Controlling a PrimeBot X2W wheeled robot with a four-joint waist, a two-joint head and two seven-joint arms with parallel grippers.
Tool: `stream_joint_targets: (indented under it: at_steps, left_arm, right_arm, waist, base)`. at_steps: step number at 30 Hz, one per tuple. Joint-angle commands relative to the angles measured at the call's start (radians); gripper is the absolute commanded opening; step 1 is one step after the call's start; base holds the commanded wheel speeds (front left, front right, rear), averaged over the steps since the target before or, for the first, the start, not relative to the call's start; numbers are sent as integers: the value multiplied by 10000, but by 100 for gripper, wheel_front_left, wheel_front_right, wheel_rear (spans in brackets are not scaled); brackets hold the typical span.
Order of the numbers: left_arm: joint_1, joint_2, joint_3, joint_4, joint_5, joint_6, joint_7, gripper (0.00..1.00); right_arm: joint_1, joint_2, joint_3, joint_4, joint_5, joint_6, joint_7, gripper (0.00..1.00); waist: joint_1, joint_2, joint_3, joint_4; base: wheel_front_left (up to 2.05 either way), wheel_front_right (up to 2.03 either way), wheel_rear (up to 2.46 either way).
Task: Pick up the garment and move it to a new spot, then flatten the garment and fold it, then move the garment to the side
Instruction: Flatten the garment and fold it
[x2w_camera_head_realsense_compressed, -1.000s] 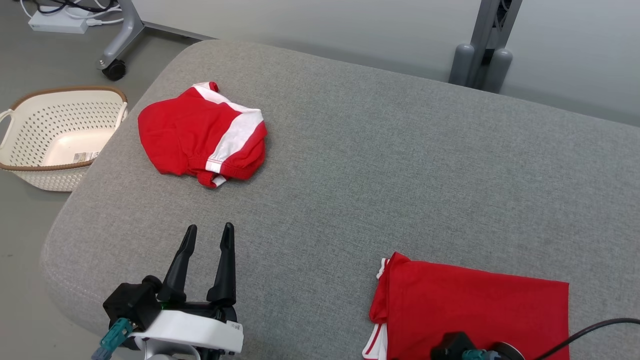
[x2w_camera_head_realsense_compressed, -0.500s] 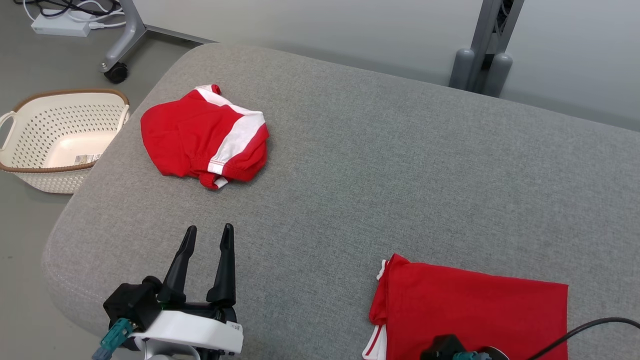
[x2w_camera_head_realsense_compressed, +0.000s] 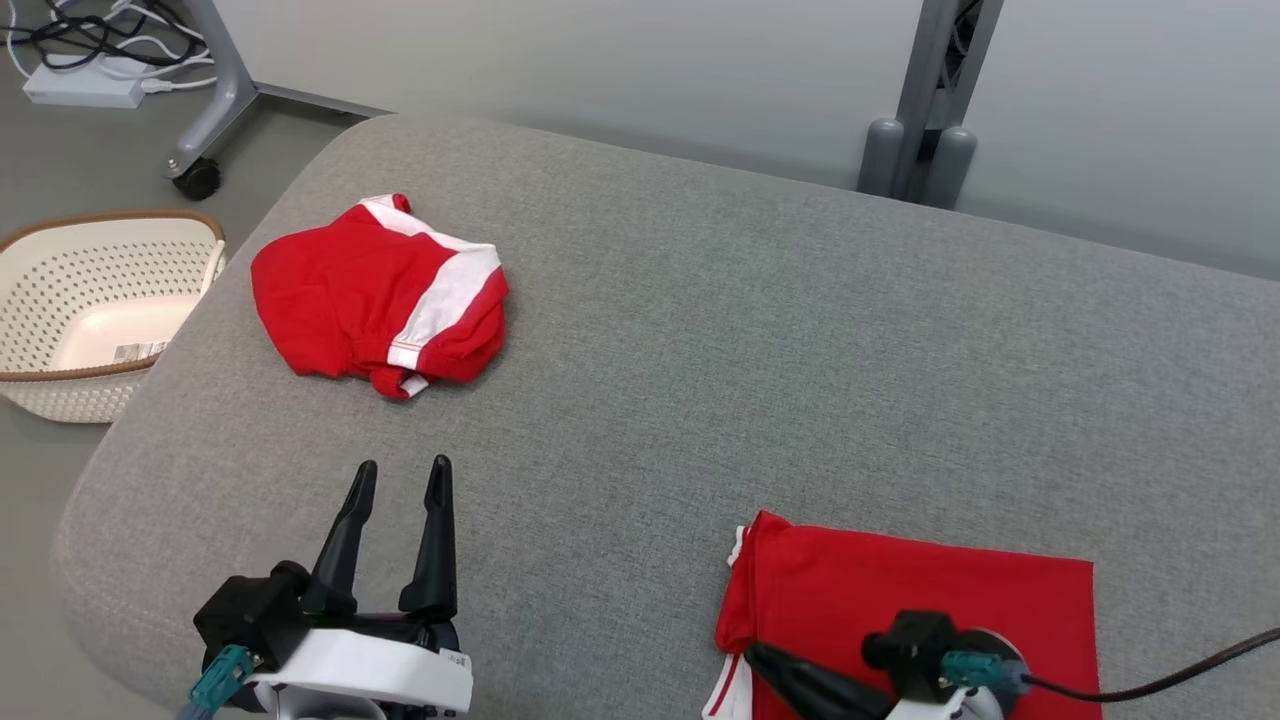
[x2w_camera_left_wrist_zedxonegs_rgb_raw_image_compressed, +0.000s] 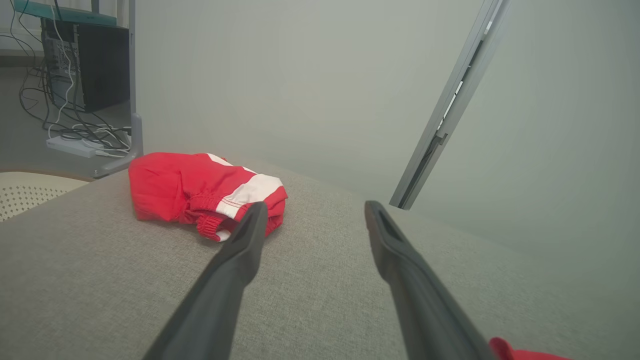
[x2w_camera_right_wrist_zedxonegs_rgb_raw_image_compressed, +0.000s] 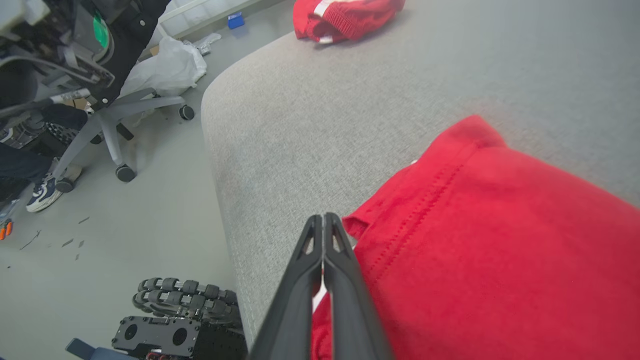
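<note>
The folded red garment (x2w_camera_head_realsense_compressed: 930, 590) lies flat on the grey padded surface (x2w_camera_head_realsense_compressed: 800, 350), at its near right part. The right gripper (x2w_camera_right_wrist_zedxonegs_rgb_raw_image_compressed: 324, 220) sits over the garment's left edge with jaws pressed tightly together on themselves; contact with the cloth cannot be confirmed. A crumpled red-and-white garment (x2w_camera_head_realsense_compressed: 370, 290) lies at the surface's far left part, the left gripper (x2w_camera_head_realsense_compressed: 403, 463) hangs above its near left edge with jaws spread wide, and a perforated basket (x2w_camera_head_realsense_compressed: 70, 395) stands on the floor off its left side.
</note>
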Motion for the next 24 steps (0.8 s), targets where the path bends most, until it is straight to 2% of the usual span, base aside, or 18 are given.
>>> stream_joint_targets:
  at_steps: [1,6,12,18,24]
  left_arm:
    - [1,40,50,-1,60,-41,-20,100]
    - [45,41,148,-60,139,-70,-20,100]
    - [83,41,190,-136,252,-109,-20,100]
    - [63,43,217,-212,338,-156,-20,100]
    - [175,44,190,-194,385,-166,-20,100]
  right_arm:
    - [-151,-128,-171,-106,-82,0,-166,0]
    - [-72,-271,-1448,-460,-543,0,-587,0]
    - [267,-117,-3880,-347,-1981,-1,-828,0]
    - [805,577,-6244,-503,-3677,-1,-1216,0]
    - [1561,1530,-7921,-708,-5058,-1,-1569,0]
  waist:
    - [0,0,-88,-131]
    - [0,0,-231,-478]
    - [0,0,-341,-902]
    - [0,0,-453,-1332]
    - [0,0,-565,-1697]
  base:
    - [0,0,0]
    - [0,0,0]
    - [0,0,0]
    - [0,0,0]
    - [0,0,0]
